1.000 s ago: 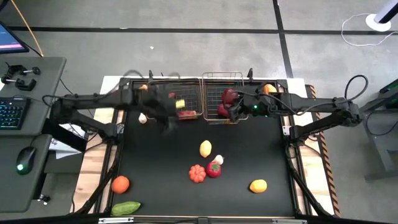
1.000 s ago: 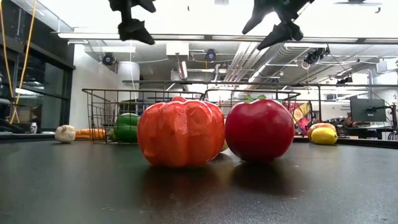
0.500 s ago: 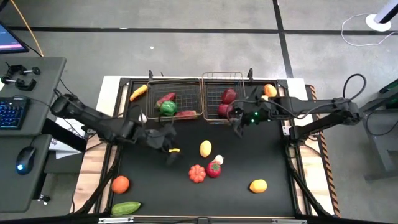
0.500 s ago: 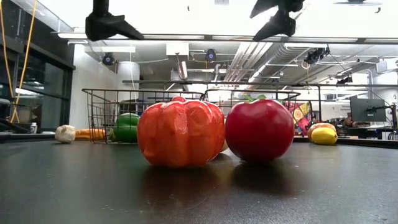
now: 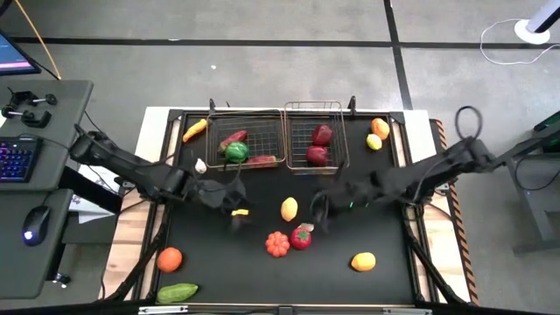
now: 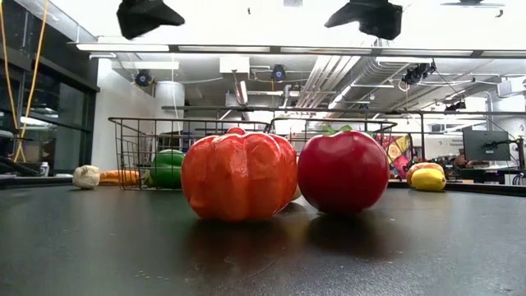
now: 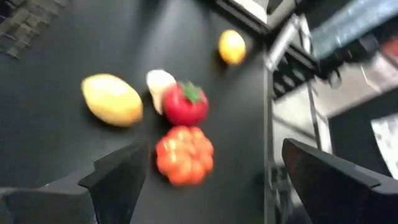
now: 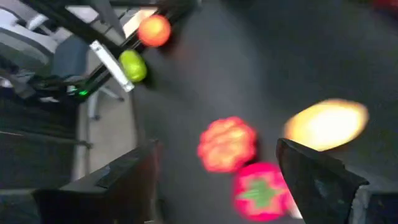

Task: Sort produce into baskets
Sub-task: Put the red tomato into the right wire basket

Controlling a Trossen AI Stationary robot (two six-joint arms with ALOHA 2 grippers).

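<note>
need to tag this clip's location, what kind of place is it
Most likely a robotics lab or workshop. The black table sits on a bare concrete floor, a desk with a keyboard and mouse stands beside it, and the low view shows exposed ceiling ducts behind.

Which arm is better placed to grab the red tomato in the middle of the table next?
Probably the right: the right gripper, open, hovers just beside the red tomato, while the left gripper sits farther off, past the lemon.
</note>
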